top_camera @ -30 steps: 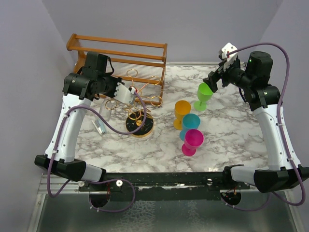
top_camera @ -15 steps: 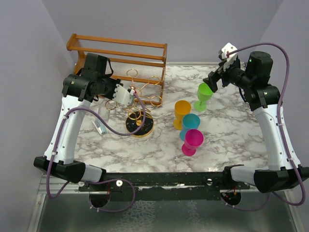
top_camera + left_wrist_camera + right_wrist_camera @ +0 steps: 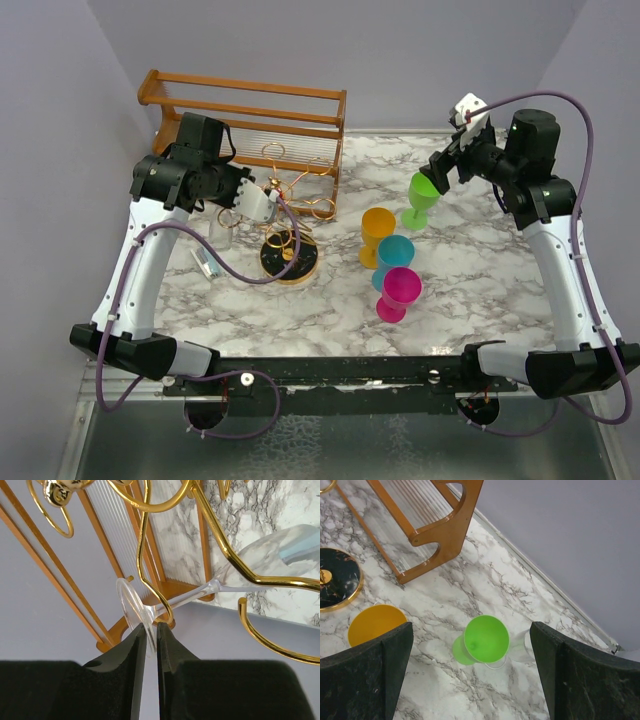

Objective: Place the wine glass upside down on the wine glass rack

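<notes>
A clear wine glass (image 3: 200, 591) lies tilted, its stem threaded through a gold loop of the wine glass rack (image 3: 150, 555). Its bowl (image 3: 280, 545) points away and down over the marble. My left gripper (image 3: 151, 630) is shut on the rim of the glass's round foot (image 3: 129, 611). In the top view the left gripper (image 3: 262, 202) is at the rack's left arms, above its round black gold-rimmed base (image 3: 290, 261). My right gripper (image 3: 441, 172) is open and empty, hovering over a green cup (image 3: 486, 638).
An orange-brown wooden rail frame (image 3: 245, 100) stands behind the rack. Orange (image 3: 378, 228), teal (image 3: 396, 254) and pink (image 3: 398, 291) cups stand mid-table, the green cup (image 3: 423, 192) behind them. Another clear glass (image 3: 525, 649) stands beside the green cup.
My left gripper has shifted slightly left with the glass. The right arm has barely moved.
</notes>
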Available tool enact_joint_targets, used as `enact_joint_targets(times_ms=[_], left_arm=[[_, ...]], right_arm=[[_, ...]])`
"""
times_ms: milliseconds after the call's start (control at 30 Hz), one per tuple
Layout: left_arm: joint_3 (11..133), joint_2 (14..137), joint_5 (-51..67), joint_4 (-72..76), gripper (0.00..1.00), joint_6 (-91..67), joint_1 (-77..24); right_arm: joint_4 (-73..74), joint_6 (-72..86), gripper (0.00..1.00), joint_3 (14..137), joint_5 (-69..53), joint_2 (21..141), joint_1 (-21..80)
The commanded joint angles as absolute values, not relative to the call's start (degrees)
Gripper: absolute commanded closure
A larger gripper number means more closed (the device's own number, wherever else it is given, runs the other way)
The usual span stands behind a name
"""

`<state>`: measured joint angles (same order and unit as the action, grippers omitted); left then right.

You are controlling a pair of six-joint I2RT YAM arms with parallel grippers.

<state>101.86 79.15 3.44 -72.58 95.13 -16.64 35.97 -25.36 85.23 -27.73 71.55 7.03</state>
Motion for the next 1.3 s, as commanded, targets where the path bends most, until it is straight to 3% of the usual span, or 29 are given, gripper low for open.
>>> enact_joint_targets(times_ms=[0,300,433,700,1267], left_arm=[[101.6,78.1,1.4,-75.9,0.83,96.6,-16.9],[102.5,78.3,0.9,-77.0,0.76,97.0,-16.9],[102.7,78.2,0.5,-77.4,0.67,97.2,-17.0],[103.7,77.9,-0.7,-78.1,0.62,97.4,-17.0],[110.4,76.0,5.6,-66.0,0.58,81.1,-17.0]], right_arm=[[33.8,-26.0,0.0,84.7,-26.3,70.7,6.8],[33.1,-26.6,0.0,83.2,-25.1,70.7,6.8],[32.8,-26.9,0.0,83.0,-24.5,71.0,6.8],[32.1,-27.0,0.0,82.0,-21.9,71.5,6.8],[24.4,-21.3,0.01,82.2,3.6,76.6,6.8]])
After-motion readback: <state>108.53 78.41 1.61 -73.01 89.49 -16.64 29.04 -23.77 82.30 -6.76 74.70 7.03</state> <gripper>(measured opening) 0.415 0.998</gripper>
